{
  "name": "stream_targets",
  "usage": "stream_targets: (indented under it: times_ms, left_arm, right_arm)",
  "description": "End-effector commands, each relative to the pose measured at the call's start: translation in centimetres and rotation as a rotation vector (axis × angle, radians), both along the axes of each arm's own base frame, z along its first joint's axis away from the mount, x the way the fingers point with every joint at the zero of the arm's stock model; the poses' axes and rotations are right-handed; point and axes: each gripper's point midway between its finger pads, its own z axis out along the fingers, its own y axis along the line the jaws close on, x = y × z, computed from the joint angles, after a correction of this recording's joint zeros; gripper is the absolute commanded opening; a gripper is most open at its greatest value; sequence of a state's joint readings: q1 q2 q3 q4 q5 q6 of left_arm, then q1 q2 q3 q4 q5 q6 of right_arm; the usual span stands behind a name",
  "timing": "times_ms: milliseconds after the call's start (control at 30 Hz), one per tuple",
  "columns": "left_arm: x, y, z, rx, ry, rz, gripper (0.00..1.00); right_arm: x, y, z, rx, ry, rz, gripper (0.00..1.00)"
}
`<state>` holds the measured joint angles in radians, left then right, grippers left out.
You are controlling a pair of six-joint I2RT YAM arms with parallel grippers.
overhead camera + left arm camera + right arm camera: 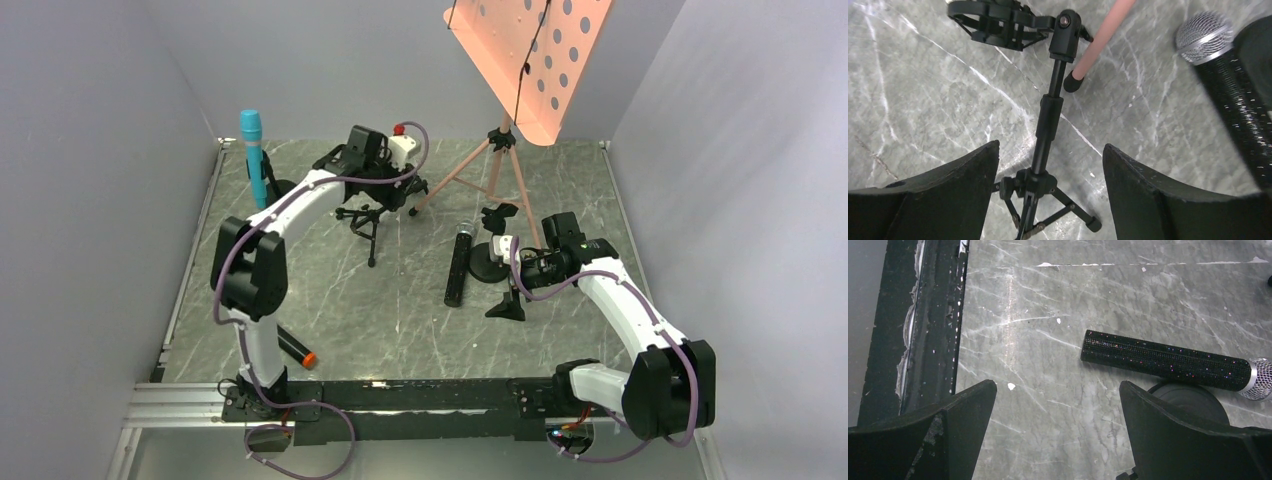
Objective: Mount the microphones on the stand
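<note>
State of the left gripper [1050,147]: jaws spread wide, nothing held; it hangs over the far middle of the surface.
Under the left gripper: a small black tripod stand [1047,117]. Its pole shows in the gap between the fingers and touches neither, and its shock-mount cradle [998,22] sits at the top end.
State of the right gripper [1058,385]: jaws at full spread, nothing held; well above the surface, right of centre.
Nearest the right gripper: the black microphone [1165,360] lies flat just ahead of the fingertips, apart from them. It lies alongside a round black base [1193,400].
Look of the black microphone: glittery black barrel and silver mesh head, with the head pointing toward the far edge.
Far left corner: the teal-blue microphone [254,160] stands upright, well apart from the left gripper.
Near edge, by the left arm's base: the orange-ended microphone [297,350] lies flat, partly hidden behind the arm.
Far edge: a pink music stand [500,150], one rubber-tipped leg planted between the tripod stand and the black microphone.
</note>
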<state>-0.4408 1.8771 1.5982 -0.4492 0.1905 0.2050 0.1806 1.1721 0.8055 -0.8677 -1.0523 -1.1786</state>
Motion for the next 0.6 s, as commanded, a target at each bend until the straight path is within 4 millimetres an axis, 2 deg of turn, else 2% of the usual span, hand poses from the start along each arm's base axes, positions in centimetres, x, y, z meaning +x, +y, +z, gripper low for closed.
stream_targets:
  times_ms: [0,167,300,467,533,567]
  left_arm:
    - [2.1,-0.9,-0.1,0.103,-0.071,-0.074,0.8]
    - [3.4,-2.4,-2.7,0.142,-0.042,-0.112,0.78]
    - [4.2,-2.6,-4.8,0.166,-0.022,-0.11,0.75]
    - [4.8,-3.0,-5.7,0.174,-0.001,-0.122,0.61]
    - [4.7,-3.2,-6.1,0.162,0.012,-0.128,0.53]
    - [4.6,-3.4,-6.1,0.156,0.016,-0.132,0.45]
  right_arm:
    - [0.5,0.1,0.5,0.011,-0.039,0.019,1.0]
    - [0.4,0.1,0.3,0.002,-0.022,0.028,1.0]
    - [0.3,0.0,0.2,-0.001,-0.011,0.031,1.0]
    - [0.4,0.0,0.2,-0.002,-0.011,0.03,1.0]
    - [0.4,0.0,0.1,-0.005,-0.01,0.029,1.0]
    - [0.4,0.0,0.1,-0.006,-0.008,0.028,1.0]
